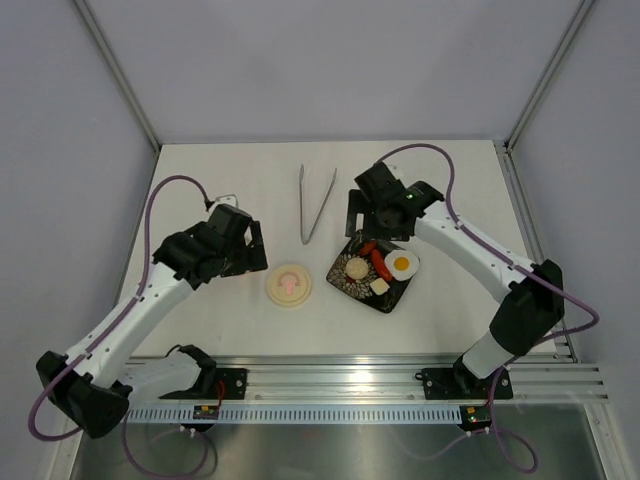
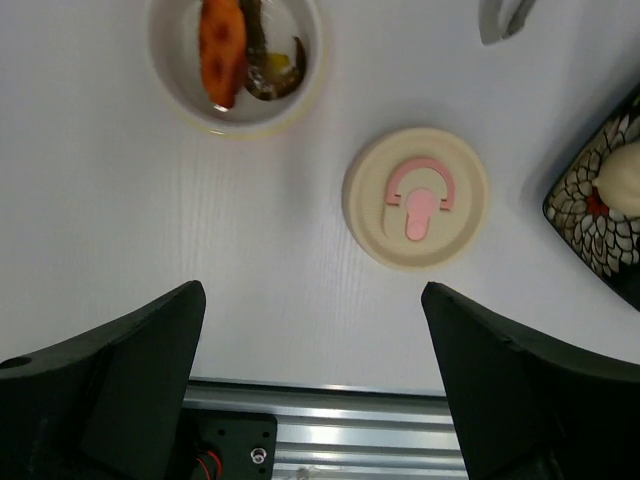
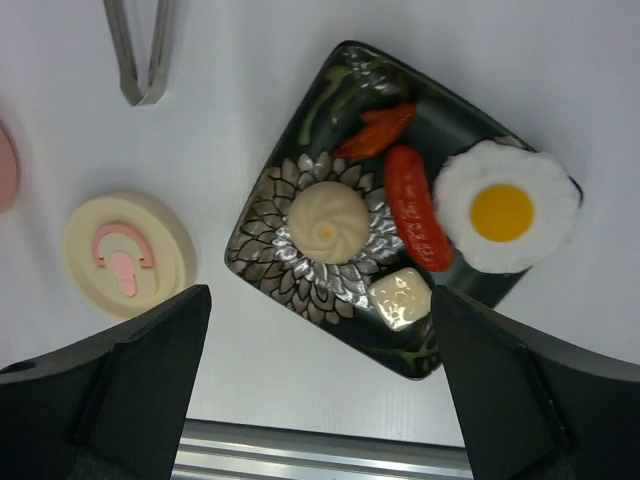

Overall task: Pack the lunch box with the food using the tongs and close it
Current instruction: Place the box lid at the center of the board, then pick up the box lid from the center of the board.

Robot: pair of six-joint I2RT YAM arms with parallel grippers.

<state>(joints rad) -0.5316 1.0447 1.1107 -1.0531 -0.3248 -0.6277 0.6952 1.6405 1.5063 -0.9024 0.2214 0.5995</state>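
**Both grippers wide open, tongs lying untouched on the worktop**

We see the left gripper (image 2: 312, 300) with its jaws spread wide and nothing between them. It hangs over the left half of the worktop (image 1: 440, 180). Its wrist camera looks down on the lunch box (image 2: 235, 60), an open round tub. The tub sits left of the middle of the worktop, and in the top view the arm hides it. Inside the tub lie an orange carrot (image 2: 222, 40) and some brown bits (image 2: 272, 68). The lid (image 2: 415, 197) lies flat with its pink mark up. It is apart from the tub, to the tub's right and closer to the near edge.

The right gripper (image 3: 320, 292) also stands with its jaws wide apart and holds nothing. It hovers above the black plate (image 3: 340, 75), which rests right of the middle of the worktop with one corner toward the far edge. On the plate we count:

- a pale bun (image 3: 328, 222) on the left side
- a red sausage (image 3: 415, 207) just beside the bun
- a fried egg (image 3: 505, 212) touching the sausage on the right
- a pale cube (image 3: 400, 297) by the plate's near edge
- a red-orange piece (image 3: 378, 132) toward the plate's far corner

The tongs (image 1: 316, 205) lie flat in the far half of the worktop, about midway between the left and right edges. Their joined end points to the near edge. They are clear of both grippers, the plate and the lid.
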